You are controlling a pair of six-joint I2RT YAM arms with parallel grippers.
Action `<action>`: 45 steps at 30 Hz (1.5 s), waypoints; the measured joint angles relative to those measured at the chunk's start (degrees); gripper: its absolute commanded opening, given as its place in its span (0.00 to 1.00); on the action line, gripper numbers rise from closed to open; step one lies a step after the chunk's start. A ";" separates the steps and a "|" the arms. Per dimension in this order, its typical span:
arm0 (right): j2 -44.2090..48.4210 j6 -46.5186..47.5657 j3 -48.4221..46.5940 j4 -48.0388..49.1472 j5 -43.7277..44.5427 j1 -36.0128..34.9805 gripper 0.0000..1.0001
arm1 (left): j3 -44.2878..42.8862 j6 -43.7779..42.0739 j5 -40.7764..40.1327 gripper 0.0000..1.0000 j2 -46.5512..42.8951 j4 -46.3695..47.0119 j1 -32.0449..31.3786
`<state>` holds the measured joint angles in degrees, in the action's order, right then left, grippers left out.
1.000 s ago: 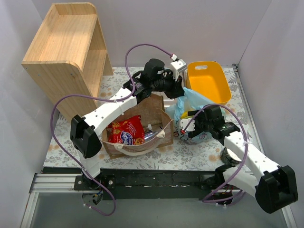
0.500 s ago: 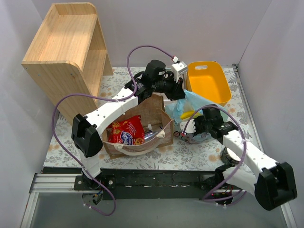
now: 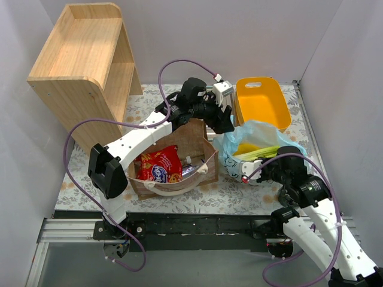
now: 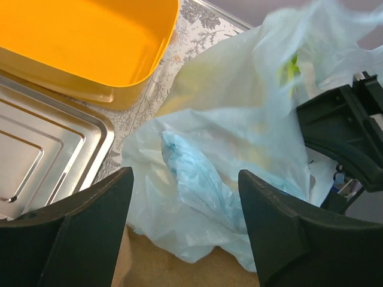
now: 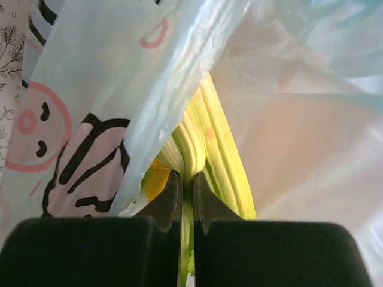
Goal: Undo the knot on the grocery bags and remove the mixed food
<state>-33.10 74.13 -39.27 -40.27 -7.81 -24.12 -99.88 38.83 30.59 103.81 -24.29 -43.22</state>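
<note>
The thin light-blue plastic bag (image 3: pixel 263 131) lies open beside the brown paper carrier (image 3: pixel 194 134) — its knot is judged undone. The left gripper (image 4: pixel 185 203) is spread empty above it; the right gripper (image 5: pixel 187 191) is clamped on the pale-green leek (image 5: pixel 209 143) inside — the food is yet to be lifted out.

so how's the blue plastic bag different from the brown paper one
The blue plastic bag is thin, crinkly and printed; the brown paper bag is stiff and plain. The plastic bag slumps and is smaller; the paper bag stands upright, bigger. The plastic bag shows a pale-green leek, the paper bag a red crisp packet. Both gape open on top.
</note>
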 measured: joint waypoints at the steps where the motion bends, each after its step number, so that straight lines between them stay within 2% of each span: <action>1: -0.39 -2.01 -0.09 -0.33 0.61 0.00 0.01 | 0.00 -0.15 0.04 0.72 -0.28 -0.57 0.04; 8: -6.27 -17.20 -4.46 -0.79 3.50 0.00 0.01 | -0.26 -3.06 1.38 0.74 -2.75 -8.33 0.33; 11: -6.43 -21.00 -7.41 -1.09 3.52 0.00 0.01 | 1.62 -3.45 1.36 0.74 -3.85 -8.76 0.33; 12: -6.67 -22.36 -9.09 -1.46 3.52 0.00 0.01 | 2.40 -3.63 1.36 0.71 -4.20 -8.79 0.35; 14: -6.82 -24.48 -11.78 -2.01 3.50 0.00 0.01 | 3.93 -3.91 1.38 0.60 -4.61 -8.76 0.37; 15: -6.78 -25.18 -12.98 -2.51 3.52 0.00 0.01 | 4.68 -3.96 1.40 0.44 -4.66 -8.94 0.37; 18: -5.79 -26.25 -14.53 -3.87 4.04 0.00 0.01 | 7.37 -4.24 1.73 0.07 -4.66 -9.09 0.44; 19: -5.18 -26.29 -14.60 -4.61 4.50 0.00 0.01 | 8.07 -4.31 1.88 0.00 -4.66 -9.01 0.50; 25: -1.03 -25.88 -15.06 -11.43 5.97 0.00 0.01 | 13.64 -6.95 3.74 0.00 -6.03 -8.50 0.57; 33: 6.21 -24.72 -15.26 -19.37 3.89 -0.02 0.01 | 26.29 -15.91 2.80 0.00 -16.52 -6.16 -1.51; 34: 6.56 -24.50 -15.15 -19.93 3.37 -0.02 0.01 | 27.47 -17.00 2.16 0.05 -17.55 -5.60 -2.34; 35: 6.91 -24.30 -14.80 -20.31 2.78 -0.02 0.01 | 28.28 -17.81 1.44 0.14 -18.40 -5.05 -3.17; 36: 7.06 -24.22 -14.34 -20.55 2.14 0.00 0.01 | 28.59 -18.34 0.81 0.35 -18.91 -4.76 -3.87; 41: 4.94 -24.50 -14.08 -20.55 0.11 0.00 0.01 | 27.08 -17.40 -2.75 0.60 -18.82 -2.43 -4.98; 42: 3.45 -24.70 -14.80 -20.41 -0.15 0.00 0.01 | 26.03 -16.72 -3.91 0.66 -18.67 -2.08 -4.87; 45: -2.14 -26.32 -19.30 -18.93 -1.22 0.00 0.01 | 20.90 -14.58 -6.64 0.78 -17.57 -0.98 -3.98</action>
<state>-35.24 47.81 -58.57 -59.20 -9.04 -24.12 -78.98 24.25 23.94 86.24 -25.28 -47.20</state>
